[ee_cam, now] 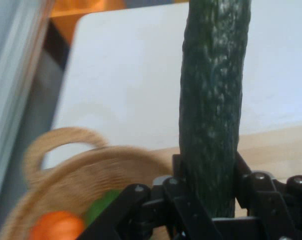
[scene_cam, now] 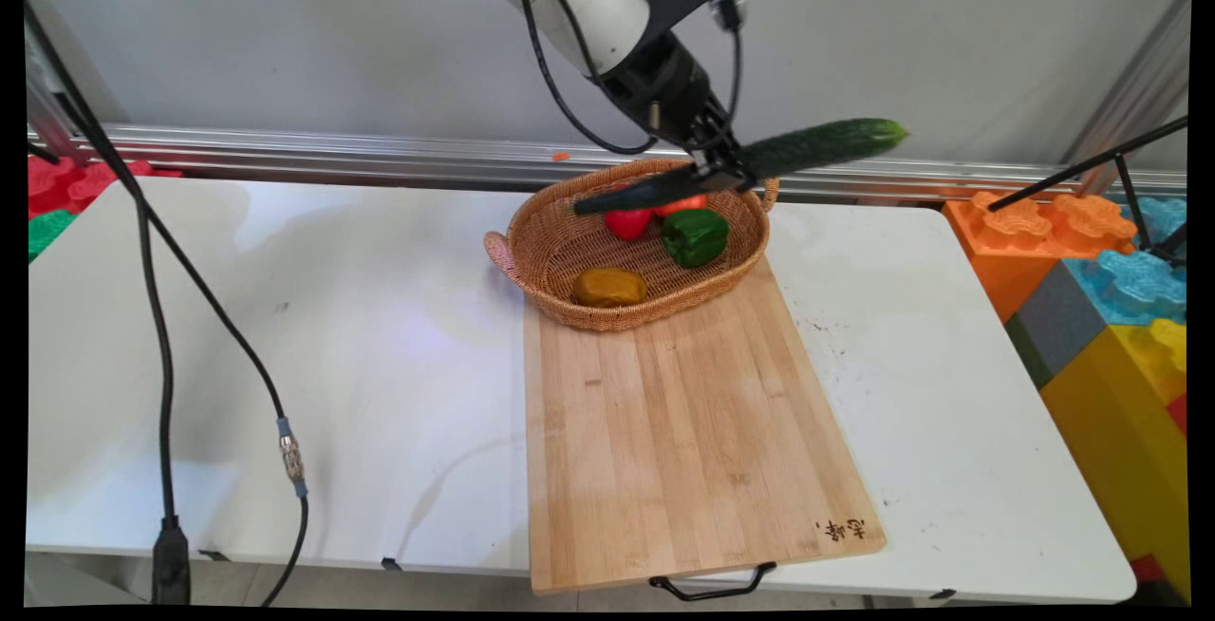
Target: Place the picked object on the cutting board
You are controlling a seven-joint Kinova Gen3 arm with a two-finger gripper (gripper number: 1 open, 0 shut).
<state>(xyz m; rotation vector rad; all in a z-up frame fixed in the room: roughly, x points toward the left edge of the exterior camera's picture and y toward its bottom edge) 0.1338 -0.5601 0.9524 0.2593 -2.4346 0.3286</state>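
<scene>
I see the white desk (scene_cam: 380, 336) carrying a wooden cutting board (scene_cam: 693, 431), with a wicker basket (scene_cam: 560, 251) resting on its far end. My hand (scene_cam: 723, 170) is clamped on a long dark cucumber (scene_cam: 807, 148), held in the air above the basket's far rim (tilted, tip raised rightward). Inside lie a green pepper (scene_cam: 695, 235), round red fruit (scene_cam: 627, 222) and brownish potato (scene_cam: 608, 288).

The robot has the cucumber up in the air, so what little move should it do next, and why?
Probably carry it sideways toward the bare cutting board. The gripper is shut on the cucumber, held clear above the basket.
</scene>
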